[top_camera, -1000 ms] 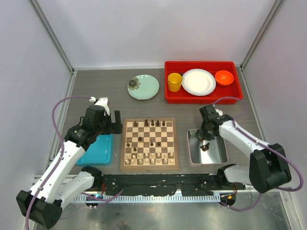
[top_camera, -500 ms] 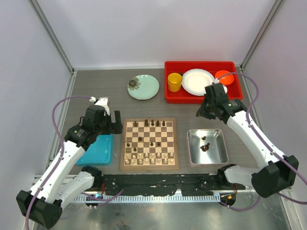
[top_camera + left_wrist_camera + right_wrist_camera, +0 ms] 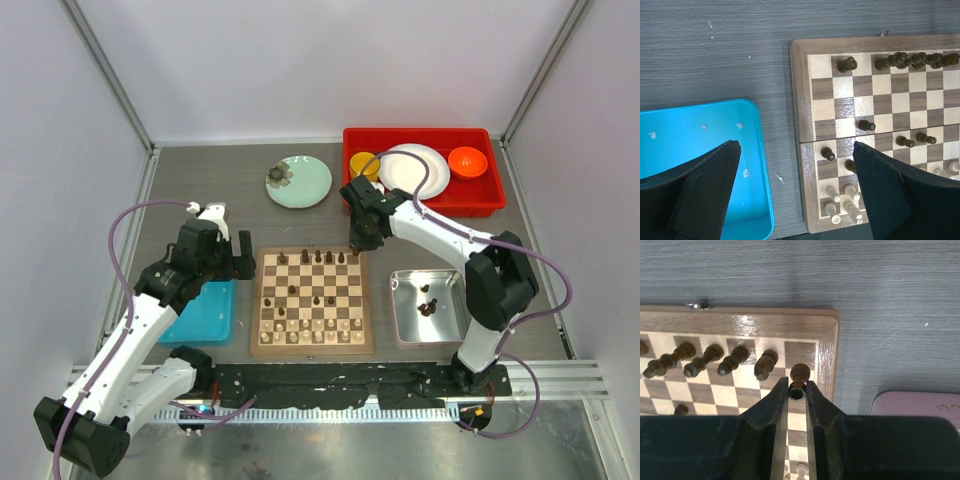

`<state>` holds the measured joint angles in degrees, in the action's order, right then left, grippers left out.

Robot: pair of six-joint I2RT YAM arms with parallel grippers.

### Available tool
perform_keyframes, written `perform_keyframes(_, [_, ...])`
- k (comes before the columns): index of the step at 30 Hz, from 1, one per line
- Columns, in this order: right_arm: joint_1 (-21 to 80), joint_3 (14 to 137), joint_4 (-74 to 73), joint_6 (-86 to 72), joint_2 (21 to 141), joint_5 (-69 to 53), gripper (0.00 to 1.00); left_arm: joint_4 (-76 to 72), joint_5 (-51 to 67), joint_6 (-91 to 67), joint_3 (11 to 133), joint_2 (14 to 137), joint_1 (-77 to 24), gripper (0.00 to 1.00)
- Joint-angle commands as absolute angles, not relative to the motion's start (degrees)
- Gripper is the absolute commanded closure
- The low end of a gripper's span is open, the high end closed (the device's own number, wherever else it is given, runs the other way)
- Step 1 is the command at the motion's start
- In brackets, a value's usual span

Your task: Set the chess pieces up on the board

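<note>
The board (image 3: 312, 347) lies at the table's middle. Dark chess pieces (image 3: 318, 257) stand along its far row, with a few more mid-board, and cream pieces (image 3: 315, 330) fill the two near rows. My right gripper (image 3: 357, 243) hangs over the board's far right corner. In the right wrist view it (image 3: 797, 385) is shut on a dark piece (image 3: 799, 374), held tilted above the corner square of the board (image 3: 740, 322). My left gripper (image 3: 243, 262) is open and empty (image 3: 796, 146) by the board's left edge (image 3: 800, 100).
A silver tray (image 3: 450, 320) right of the board holds a few dark pieces (image 3: 427, 308). A blue tray (image 3: 205, 312) lies left of the board. A red bin (image 3: 420, 207) with a white plate (image 3: 415, 170) and an orange bowl (image 3: 467, 161) stands at the back right. A green plate (image 3: 298, 181) is at the back.
My right arm rose from the silver tray, then swung left to the board's far right corner with a dark piece. My left arm has not moved.
</note>
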<state>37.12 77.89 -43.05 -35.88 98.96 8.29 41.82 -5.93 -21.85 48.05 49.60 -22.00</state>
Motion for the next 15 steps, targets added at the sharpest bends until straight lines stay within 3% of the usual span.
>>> perform_keyframes(1, [37.09,81.03,-40.35,-34.89,100.89,9.58,0.94,40.17,-5.27,-21.01,48.34,49.22,-21.71,0.00])
perform_keyframes(15, [37.88,81.83,-40.69,-34.28,105.21,9.31,0.94,39.99,-5.10,-21.01,48.34,49.13,-21.80,0.00])
